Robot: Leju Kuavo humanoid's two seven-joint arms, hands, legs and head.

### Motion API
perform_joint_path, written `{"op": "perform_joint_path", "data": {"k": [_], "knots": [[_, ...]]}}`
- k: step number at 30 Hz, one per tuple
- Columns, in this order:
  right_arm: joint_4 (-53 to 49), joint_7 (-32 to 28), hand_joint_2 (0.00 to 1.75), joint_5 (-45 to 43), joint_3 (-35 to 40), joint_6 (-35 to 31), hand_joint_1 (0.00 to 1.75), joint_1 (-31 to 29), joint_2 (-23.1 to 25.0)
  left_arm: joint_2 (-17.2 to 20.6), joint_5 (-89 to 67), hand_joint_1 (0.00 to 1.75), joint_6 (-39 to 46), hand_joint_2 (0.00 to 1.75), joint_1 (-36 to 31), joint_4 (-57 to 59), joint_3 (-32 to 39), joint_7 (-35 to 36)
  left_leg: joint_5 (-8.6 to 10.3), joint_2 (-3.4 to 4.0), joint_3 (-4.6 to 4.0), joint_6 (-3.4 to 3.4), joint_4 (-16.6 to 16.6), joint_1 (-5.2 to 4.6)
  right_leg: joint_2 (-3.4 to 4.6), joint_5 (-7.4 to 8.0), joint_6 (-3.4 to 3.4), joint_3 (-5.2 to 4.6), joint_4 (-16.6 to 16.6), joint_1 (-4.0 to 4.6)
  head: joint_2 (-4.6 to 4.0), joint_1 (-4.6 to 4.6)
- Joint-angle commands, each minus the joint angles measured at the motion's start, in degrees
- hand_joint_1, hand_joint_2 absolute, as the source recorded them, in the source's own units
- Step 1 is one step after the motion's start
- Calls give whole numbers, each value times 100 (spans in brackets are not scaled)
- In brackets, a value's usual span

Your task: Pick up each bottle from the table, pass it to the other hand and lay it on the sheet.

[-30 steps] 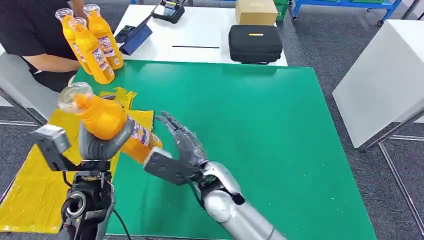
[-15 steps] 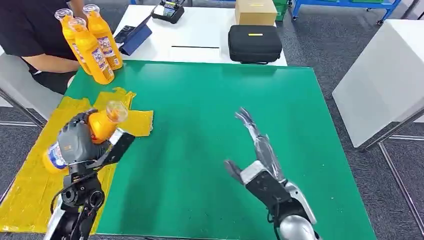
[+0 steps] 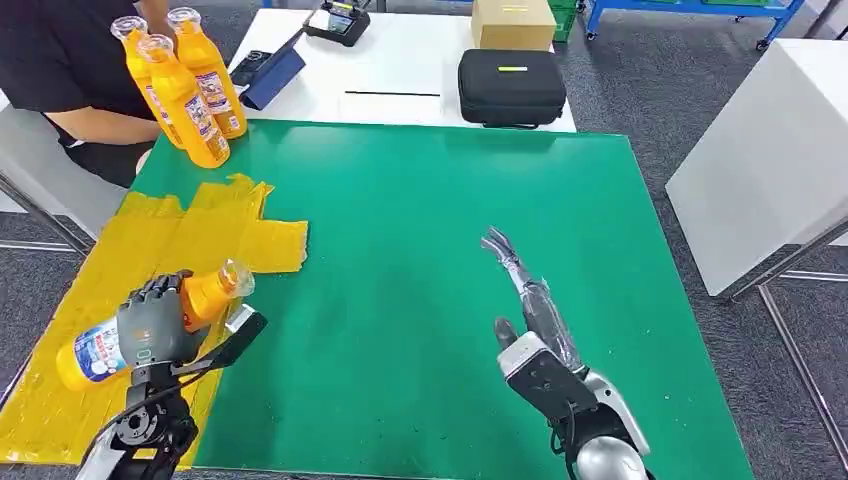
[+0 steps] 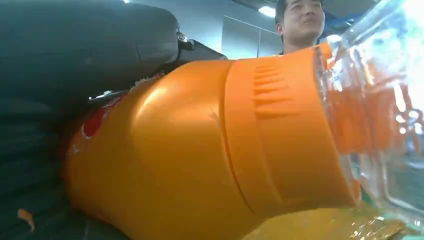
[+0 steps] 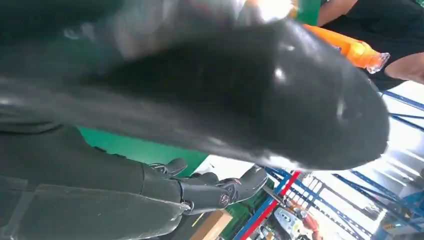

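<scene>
Near left, the left hand (image 3: pixel 150 330) grips an orange bottle (image 3: pixel 150 322) lying low over the yellow sheet (image 3: pixel 100 270). Near right, the right hand (image 3: pixel 530 310) is spread, holding nothing, over the green desk (image 3: pixel 420 220). Far left stand three bottles (image 3: pixel 180 85)

Workshop: blue racking (image 3: pixel 690 10), grey carpet, worktables, cardboard box (image 3: pixel 512 22).

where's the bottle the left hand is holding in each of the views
Head view: the held bottle lies tilted in the left hand, low on the left over the yellow sheet.
Left wrist view: the bottle is seen very close, with its clear cap toward the right edge.
Right wrist view: I cannot tell it apart; an orange bottle shows there, but which one is unclear.
Shared landmark: the green table.
</scene>
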Motion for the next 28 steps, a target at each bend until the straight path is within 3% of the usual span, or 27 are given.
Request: {"op": "perform_joint_path", "data": {"k": [1,2,7,19,28], "knots": [[539,13,0,-96,282,45,0,-402,-23,183,57,150,-344,175,-23,651,-172,-444,-11,15,37,-6,-9,-3,25,-5,-7,27,-4,-4,0,0],[555,19,0,-109,284,49,0,-414,-21,198,62,0,-366,0,-34,743,-204,-427,-16,9,52,-7,-10,-7,26,-12,-9,39,-1,-8,0,0],[550,10,0,-106,273,30,0,-345,19,195,390,0,-203,0,20,724,-346,-782,-10,-4,36,-5,-9,-2,12,-9,-6,28,-5,-3,0,0],[599,25,0,-98,284,60,0,-391,27,190,457,0,-135,0,42,604,-385,-840,-10,-8,32,-6,-5,-2,9,-10,-7,25,1,-3,0,0],[740,20,0,-136,377,89,0,-503,2,129,1711,0,-244,0,196,72,-398,-1766,-12,-5,32,-4,-4,-2,13,-10,-5,25,0,-3,0,0]]}}
